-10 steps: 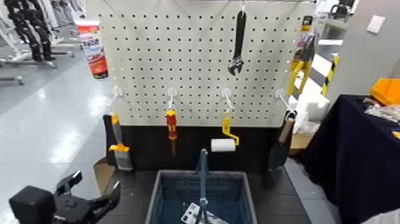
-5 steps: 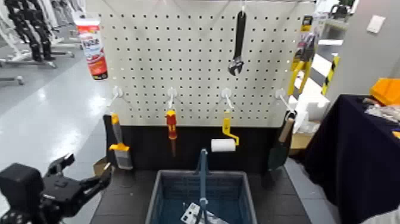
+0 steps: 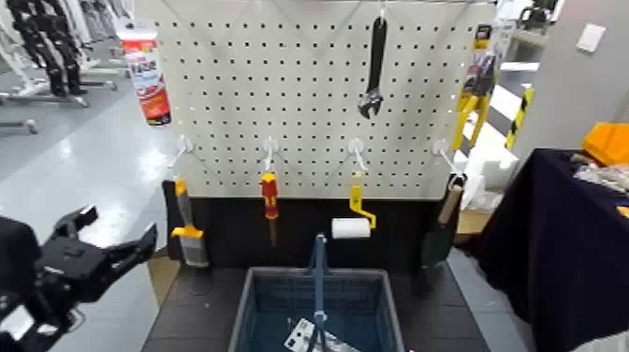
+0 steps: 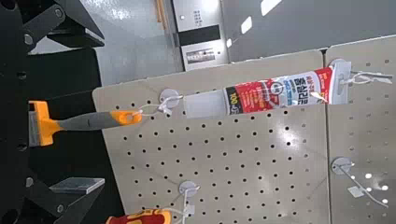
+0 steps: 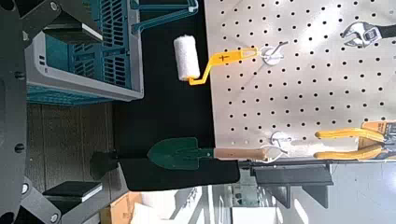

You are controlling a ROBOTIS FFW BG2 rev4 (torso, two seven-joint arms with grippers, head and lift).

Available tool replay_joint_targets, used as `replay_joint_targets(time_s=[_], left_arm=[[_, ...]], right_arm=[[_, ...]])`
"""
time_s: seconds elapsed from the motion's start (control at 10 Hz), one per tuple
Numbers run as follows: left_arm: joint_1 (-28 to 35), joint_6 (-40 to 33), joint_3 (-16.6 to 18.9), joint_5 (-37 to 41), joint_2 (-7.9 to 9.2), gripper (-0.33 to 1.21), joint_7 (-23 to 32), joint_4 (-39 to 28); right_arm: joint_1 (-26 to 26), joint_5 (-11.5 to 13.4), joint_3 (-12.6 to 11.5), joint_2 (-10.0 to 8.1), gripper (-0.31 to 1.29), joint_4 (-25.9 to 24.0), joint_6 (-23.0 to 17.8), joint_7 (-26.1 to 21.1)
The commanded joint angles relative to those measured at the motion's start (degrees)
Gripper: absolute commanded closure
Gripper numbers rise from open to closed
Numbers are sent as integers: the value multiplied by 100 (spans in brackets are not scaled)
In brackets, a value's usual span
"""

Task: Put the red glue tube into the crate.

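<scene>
Head view: my left gripper (image 3: 105, 245) hangs wide open, well below-left of the tube (image 3: 147, 77) hanging at the pegboard's (image 3: 309, 103) top-left corner. It looks soft and light; I'd pinch mid-body. The crate (image 3: 248, 309) waits below the pegboard; I can't see my right gripper.

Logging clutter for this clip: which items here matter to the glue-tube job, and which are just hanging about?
Job items:
red glue tube, hanging at the pegboard's upper left
crate, below the board
left gripper, open, low at the left

Bystanders:
scraper
screwdriver
paint roller
wrench
trowel
</scene>
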Motion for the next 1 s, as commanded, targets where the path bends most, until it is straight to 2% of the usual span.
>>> replay_joint_targets(time_s=[0.1,0.5,0.9,1.0], left_arm=[[-345,149,165,155,148,24,-112,108],[-995,491,376,410,438,24,-578,319],[-1637,676,472,885,711,24,-1070,855],[-1813,781,446,1087,825,24,-1246,1031]], right_arm=[[-12,-33,11,-6,18,13,1,13],[-39,-77,28,-15,18,21,10,30],[-83,-121,54,-6,18,57,10,83],[-100,-129,54,-15,18,65,19,101]])
